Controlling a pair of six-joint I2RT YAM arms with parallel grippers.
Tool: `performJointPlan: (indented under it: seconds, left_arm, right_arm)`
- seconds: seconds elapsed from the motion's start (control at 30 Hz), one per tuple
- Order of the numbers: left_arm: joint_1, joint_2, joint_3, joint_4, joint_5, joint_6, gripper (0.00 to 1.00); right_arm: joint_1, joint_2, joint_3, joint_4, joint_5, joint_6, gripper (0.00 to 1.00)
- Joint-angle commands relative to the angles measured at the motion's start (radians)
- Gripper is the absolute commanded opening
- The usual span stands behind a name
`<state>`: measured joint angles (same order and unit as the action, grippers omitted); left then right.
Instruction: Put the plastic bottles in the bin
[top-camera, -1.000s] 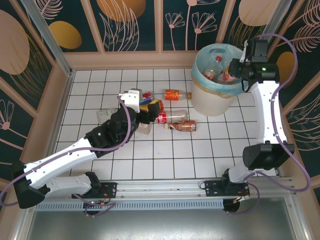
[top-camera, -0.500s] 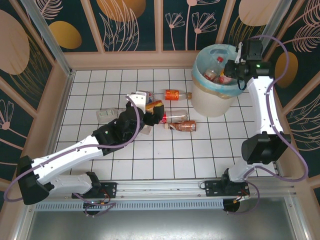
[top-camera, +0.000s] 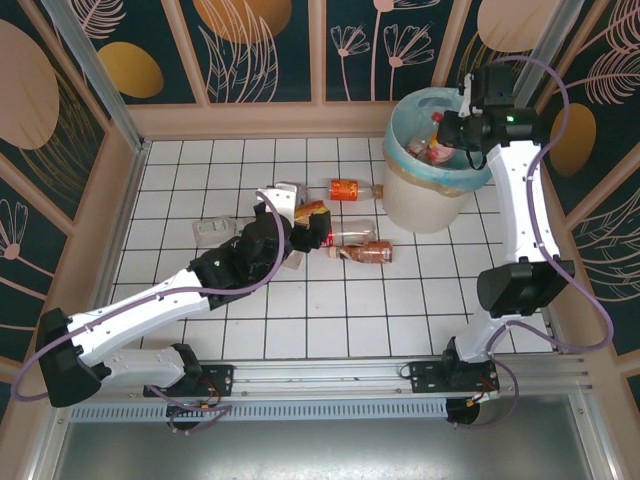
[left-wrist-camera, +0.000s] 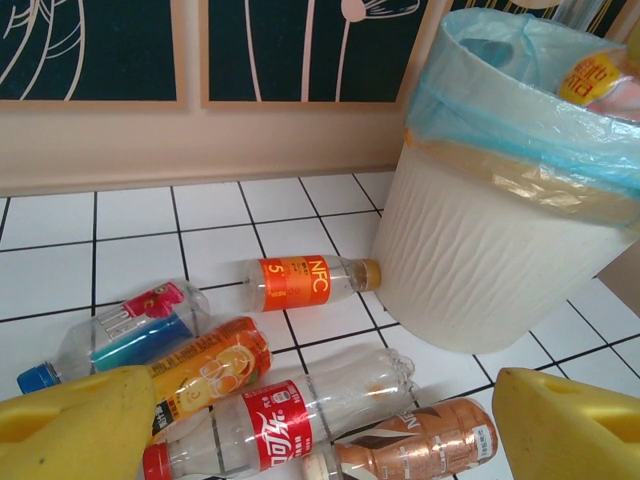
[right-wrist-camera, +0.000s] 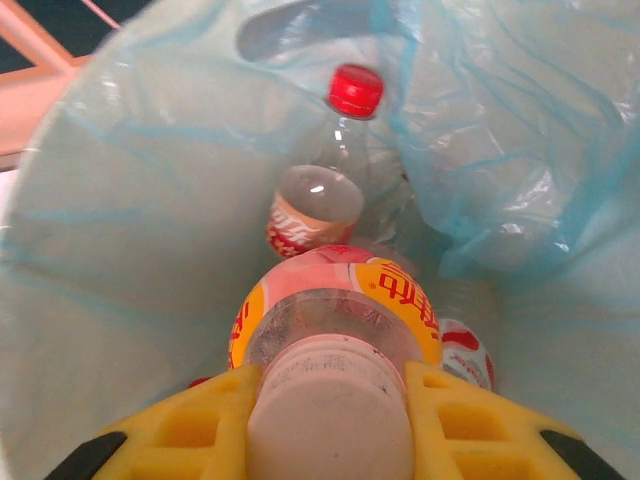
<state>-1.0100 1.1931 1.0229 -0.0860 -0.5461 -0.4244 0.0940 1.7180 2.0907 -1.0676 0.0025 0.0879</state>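
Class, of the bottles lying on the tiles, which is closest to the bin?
The orange-labelled NFC bottle: its gold cap almost meets the bin wall; none else lies so near.

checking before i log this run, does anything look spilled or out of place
No spill visible. The cola bottle, the orange-label bottle and their neighbours lie on their sides in a loose cluster on the tiles beside the bin, not yet binned.
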Motion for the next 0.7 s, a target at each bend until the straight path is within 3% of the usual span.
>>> performJointPlan:
  seconds: [0.0, 0.33, 0.67]
  left_arm:
    - [-0.002, 0.011, 0.016, 0.026, 0.019, -0.001, 0.87]
    - [-0.002, -0.012, -0.006, 0.007, 0.012, 0.018, 0.88]
    - [-0.003, -0.054, -0.032, -0.004, 0.005, -0.006, 0.88]
  right_arm:
    - [0.023, -0.001, 0.083, -0.129, 0.008, 0.028, 0.0]
    - [0.082, -0.021, 0.001, -0.125, 0.023, 0.066, 0.0]
    - [0.067, 0.111, -0.01, -0.108, 0.051, 0.046, 0.0]
